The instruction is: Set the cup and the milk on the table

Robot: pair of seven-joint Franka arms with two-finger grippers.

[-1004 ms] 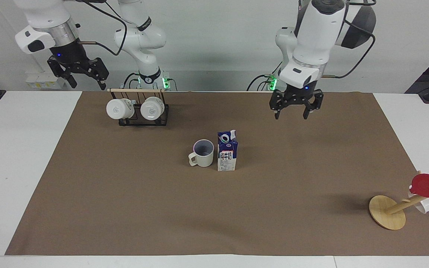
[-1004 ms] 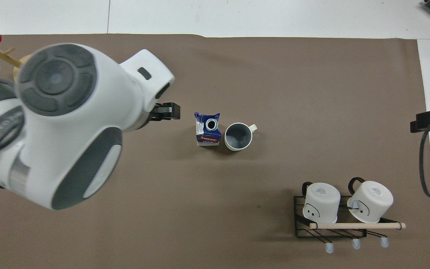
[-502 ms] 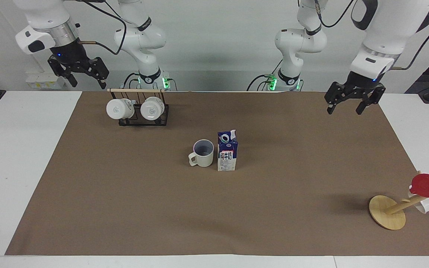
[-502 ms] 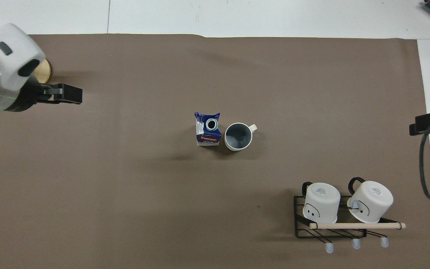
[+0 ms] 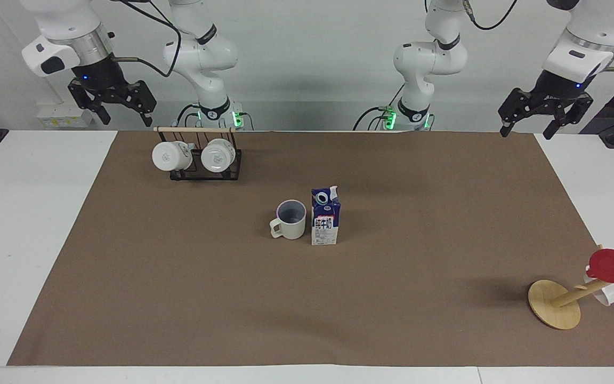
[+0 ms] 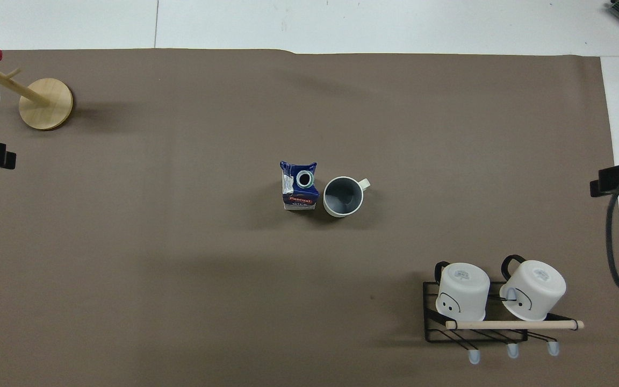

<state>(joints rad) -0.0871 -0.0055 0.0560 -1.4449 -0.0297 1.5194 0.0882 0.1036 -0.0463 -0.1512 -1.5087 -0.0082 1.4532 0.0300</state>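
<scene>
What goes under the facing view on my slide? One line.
Cup and milk stand upright beside each other on the table; both arms wait raised.

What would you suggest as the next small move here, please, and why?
Probably none beyond parking: the cup and the milk already stand upright side by side on the table, mid-sheet. The left gripper and right gripper hang open and empty, high near their own ends. I would simply hold both arms there.
</scene>
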